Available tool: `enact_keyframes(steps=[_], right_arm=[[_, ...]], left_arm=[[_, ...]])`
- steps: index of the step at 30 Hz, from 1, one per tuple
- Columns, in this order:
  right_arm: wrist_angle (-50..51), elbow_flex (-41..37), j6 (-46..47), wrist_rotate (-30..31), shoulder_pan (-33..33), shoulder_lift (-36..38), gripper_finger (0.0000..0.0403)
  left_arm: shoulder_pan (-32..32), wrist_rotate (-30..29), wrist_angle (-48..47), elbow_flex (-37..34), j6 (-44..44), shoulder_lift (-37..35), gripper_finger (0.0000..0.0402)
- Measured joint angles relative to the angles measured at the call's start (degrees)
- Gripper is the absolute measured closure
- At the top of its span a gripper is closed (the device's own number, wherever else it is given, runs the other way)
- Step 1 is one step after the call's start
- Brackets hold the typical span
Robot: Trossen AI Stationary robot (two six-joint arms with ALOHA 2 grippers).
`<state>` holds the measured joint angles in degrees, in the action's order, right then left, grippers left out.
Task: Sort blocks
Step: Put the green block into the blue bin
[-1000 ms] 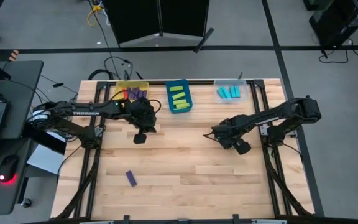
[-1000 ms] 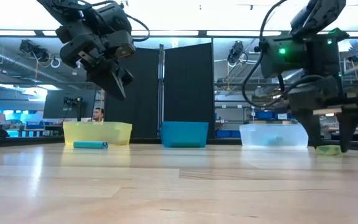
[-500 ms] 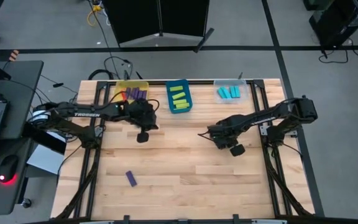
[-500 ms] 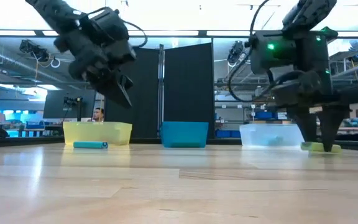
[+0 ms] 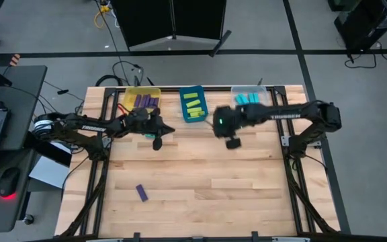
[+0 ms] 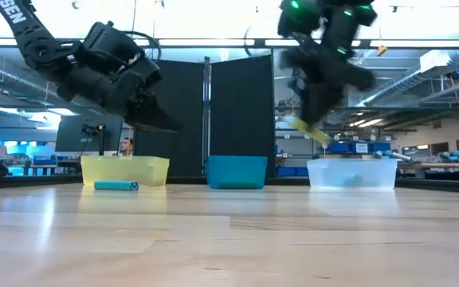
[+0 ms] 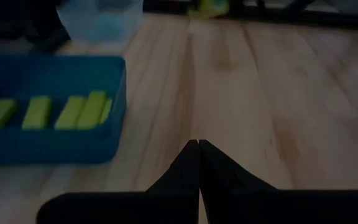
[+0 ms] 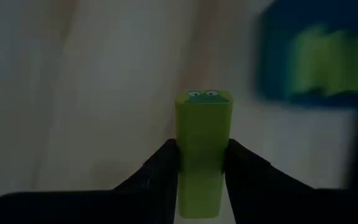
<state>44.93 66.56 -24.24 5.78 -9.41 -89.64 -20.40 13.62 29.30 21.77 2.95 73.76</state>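
Right gripper (image 8: 201,163) clenched on a lime block (image 8: 202,152), raised above the table (image 5: 200,175) just right of the blue bin (image 5: 193,106), left gripper (image 7: 199,149) clenched empty beside the yellow bin (image 5: 142,98), purple block (image 5: 141,193) lying near-left

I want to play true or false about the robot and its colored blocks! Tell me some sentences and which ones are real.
1. The right end effector is holding a lime green block. True.
2. The left end effector is holding a purple block. False: its fingers are shut together with nothing between them.
3. A purple block lies alone on the table, away from the bins. True.
4. The blue bin has cyan blocks in it. False: it holds lime green blocks; the cyan blocks are in the clear bin.
5. The yellow bin is empty. False: purple blocks lie in it.
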Motion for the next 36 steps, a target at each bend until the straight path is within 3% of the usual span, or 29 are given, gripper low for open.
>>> enact_keyframes(steps=[9, 22, 36], right_arm=[[-11.96, 11.56, 0.64, -5.24, -8.43, -5.62, 0.0292], [-2.26, 34.39, -3.92, -5.08, -15.72, -30.45, 0.0292], [0.85, 37.56, -4.07, -7.39, -18.61, -38.84, 0.0284]], left_arm=[[-0.35, 0.05, 2.66, -0.84, -0.17, 0.0, 0.0394], [-0.61, 0.9, 3.4, -0.82, -0.63, 0.0, 0.0394], [-0.61, 1.95, 3.28, -0.82, -0.91, 0.0, 0.0394]])
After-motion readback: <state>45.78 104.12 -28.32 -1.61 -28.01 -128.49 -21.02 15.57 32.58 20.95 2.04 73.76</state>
